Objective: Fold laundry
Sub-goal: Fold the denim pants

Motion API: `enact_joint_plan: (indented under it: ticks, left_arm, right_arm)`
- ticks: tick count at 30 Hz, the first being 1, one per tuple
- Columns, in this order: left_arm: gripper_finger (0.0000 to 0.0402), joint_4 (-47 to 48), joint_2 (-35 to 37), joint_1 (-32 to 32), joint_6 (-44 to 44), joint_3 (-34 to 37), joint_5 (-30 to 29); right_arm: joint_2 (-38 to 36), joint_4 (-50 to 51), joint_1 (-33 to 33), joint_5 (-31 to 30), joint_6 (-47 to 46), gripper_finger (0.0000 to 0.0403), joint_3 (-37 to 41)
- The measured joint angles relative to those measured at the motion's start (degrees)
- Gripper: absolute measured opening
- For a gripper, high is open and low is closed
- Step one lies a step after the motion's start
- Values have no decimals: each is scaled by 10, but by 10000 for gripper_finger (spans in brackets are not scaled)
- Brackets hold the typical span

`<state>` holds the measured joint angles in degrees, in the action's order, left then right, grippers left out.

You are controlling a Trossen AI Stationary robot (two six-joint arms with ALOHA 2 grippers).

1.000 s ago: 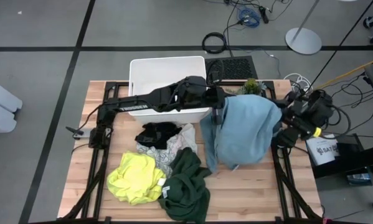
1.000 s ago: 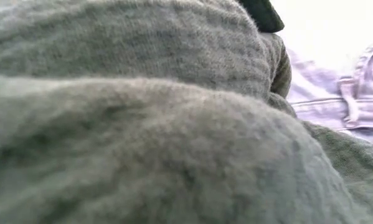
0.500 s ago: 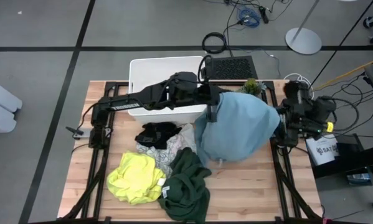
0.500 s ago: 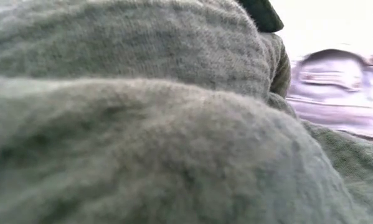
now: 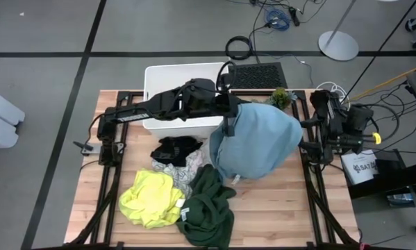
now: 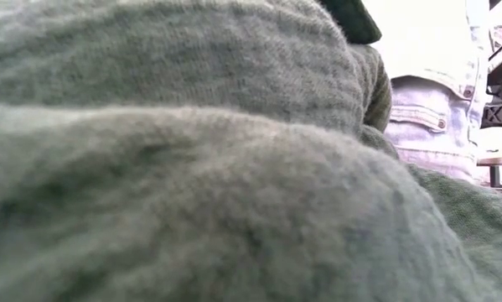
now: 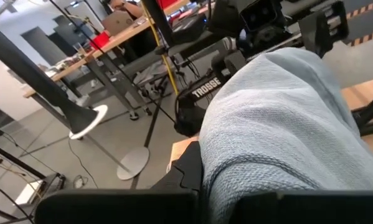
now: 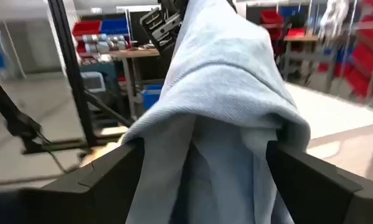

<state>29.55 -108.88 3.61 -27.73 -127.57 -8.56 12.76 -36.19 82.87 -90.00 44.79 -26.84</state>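
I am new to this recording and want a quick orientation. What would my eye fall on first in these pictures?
First, the light blue garment, lifted above the table's right half and held by the left end effector, which is shut on its edge. The right end effector stands open beside it. Next, the heap at the front left: bright yellow garment and dark green garment, before the white bin.

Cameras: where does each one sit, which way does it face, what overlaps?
High: overhead, straight down on the table; both arms show, left gripper holding the light blue garment.
Low: table height, nearly blocked by the dark green garment; part of an arm visible at the right edge.
Left wrist: looks past the blue cloth toward the right arm.
Right wrist: open jaws frame the hanging garment.
Shared: all four see the light blue garment.
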Motion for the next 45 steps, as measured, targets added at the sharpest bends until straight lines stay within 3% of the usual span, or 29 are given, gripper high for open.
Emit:
enact_joint_plan:
  ticks: [8,16,23,29,33,39,45]
  left_arm:
    - [13,10,3,-7,4,0,0]
    - [12,10,3,-13,4,0,0]
    - [12,14,3,-15,4,0,-3]
    - [12,48,9,-17,4,0,-33]
    - [12,53,31,-22,-10,0,-63]
    - [12,61,67,-24,-11,0,-71]
    - [12,90,70,-27,0,0,-72]
  right_arm:
    - [61,-7,-103,0,17,325,-22]
    - [199,6,-150,-2,35,314,-117]
    - [307,170,-161,-1,42,314,-275]
    - [352,306,-159,-1,29,313,-363]
    - [353,313,-145,1,13,313,-346]
    - [331,314,-142,4,10,313,-260]
    - [273,398,-200,3,26,313,-219]
